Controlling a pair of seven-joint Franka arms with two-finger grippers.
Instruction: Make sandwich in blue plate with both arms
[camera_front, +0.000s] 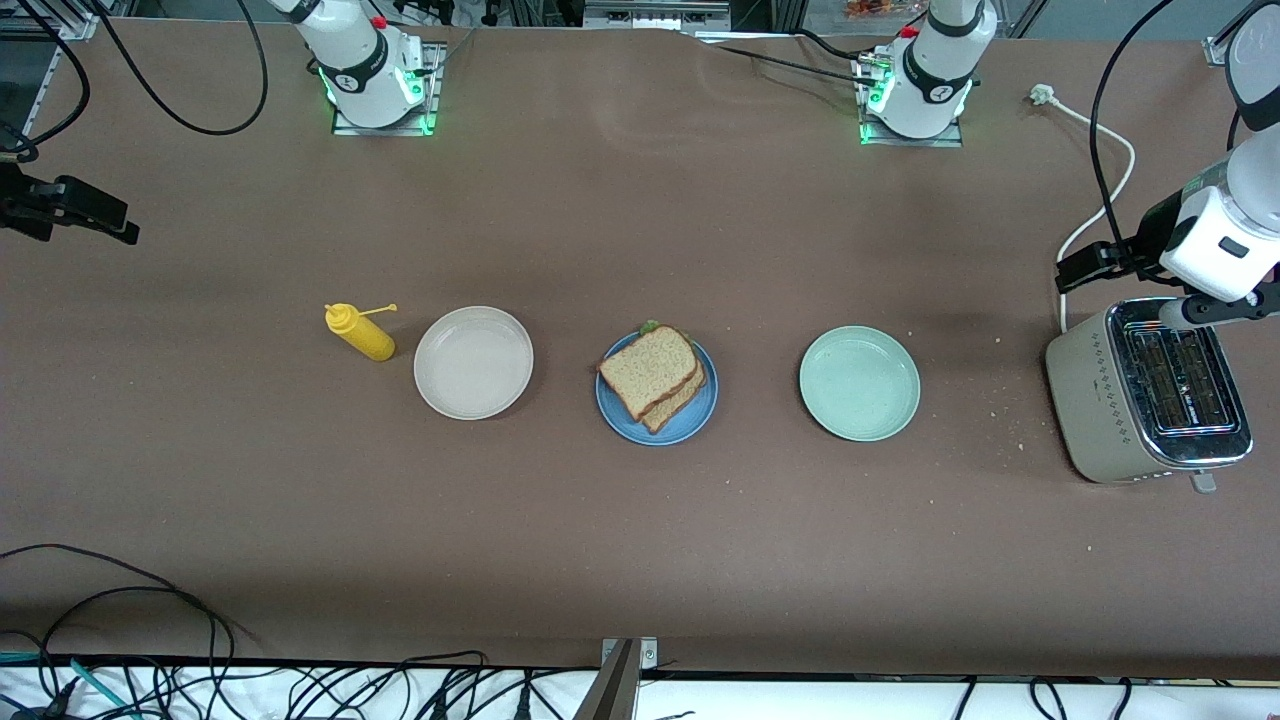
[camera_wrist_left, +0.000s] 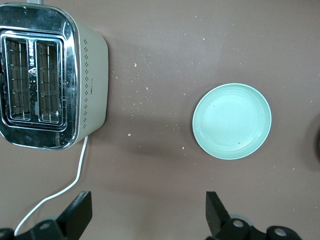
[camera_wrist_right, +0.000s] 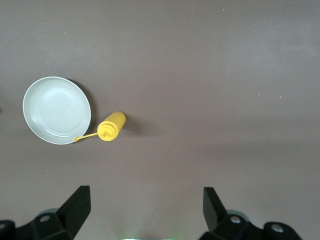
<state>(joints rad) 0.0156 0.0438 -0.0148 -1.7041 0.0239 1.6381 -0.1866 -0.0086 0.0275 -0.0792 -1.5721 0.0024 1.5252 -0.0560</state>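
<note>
The sandwich (camera_front: 648, 370) lies on the blue plate (camera_front: 700, 418) at the middle of the table: two brown bread slices stacked slightly askew, with a bit of green lettuce (camera_front: 650, 326) peeking out at the edge farther from the front camera. My left gripper (camera_wrist_left: 148, 200) hangs open and empty, high over bare table between the toaster and the mint plate. Its wrist (camera_front: 1215, 240) shows above the toaster. My right gripper (camera_wrist_right: 147, 195) is open and empty too, high over the right arm's end of the table. Neither gripper touches anything.
A beige-white plate (camera_front: 473, 362) and a yellow squeeze bottle (camera_front: 362, 333) stand toward the right arm's end. Toward the left arm's end are a mint-green plate (camera_front: 859, 383) and a toaster (camera_front: 1150, 390) with its white cord (camera_front: 1090, 215). Crumbs dot the table there.
</note>
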